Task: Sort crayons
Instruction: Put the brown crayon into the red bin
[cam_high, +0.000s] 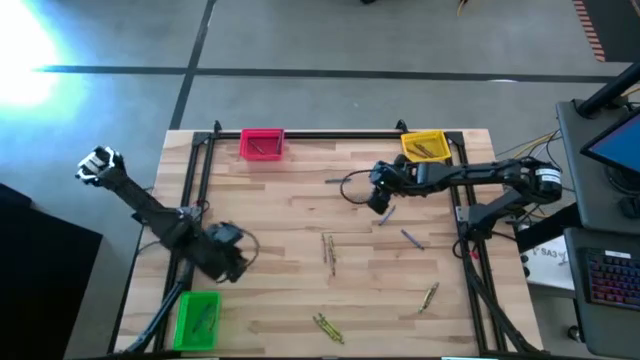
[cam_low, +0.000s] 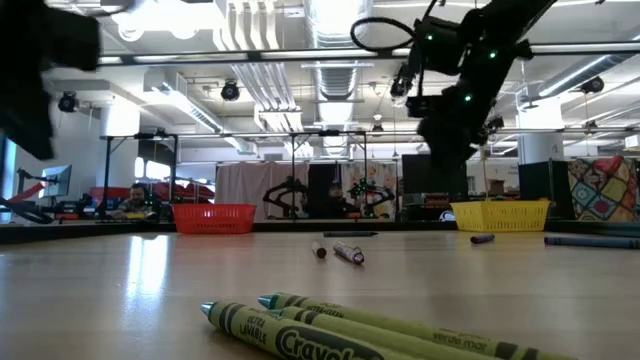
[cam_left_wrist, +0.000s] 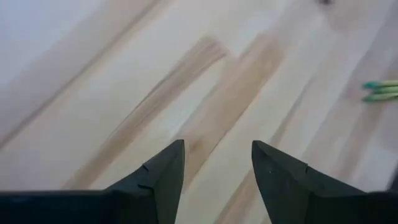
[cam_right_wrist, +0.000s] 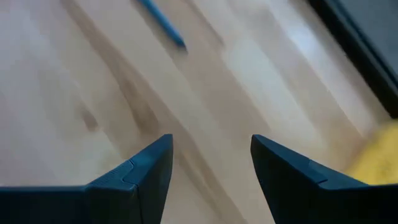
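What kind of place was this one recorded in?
Probably a robotics lab or workshop hall: exposed ceiling ducts, more arm rigs behind the wooden table, a monitor and keyboard beside it.

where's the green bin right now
In the high view the green bin sits at the table's near-left corner, just below the left gripper, with crayons inside.

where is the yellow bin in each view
High view: the yellow bin sits at the table's far edge, toward the right, just beyond the right gripper.
Low view: it stands at the right in the background, below the right arm.
Left wrist view: not in it.
Right wrist view: probably the blurred yellow patch at the frame's edge.
Shared landmark: the right arm, close to the bin in the high and low views.
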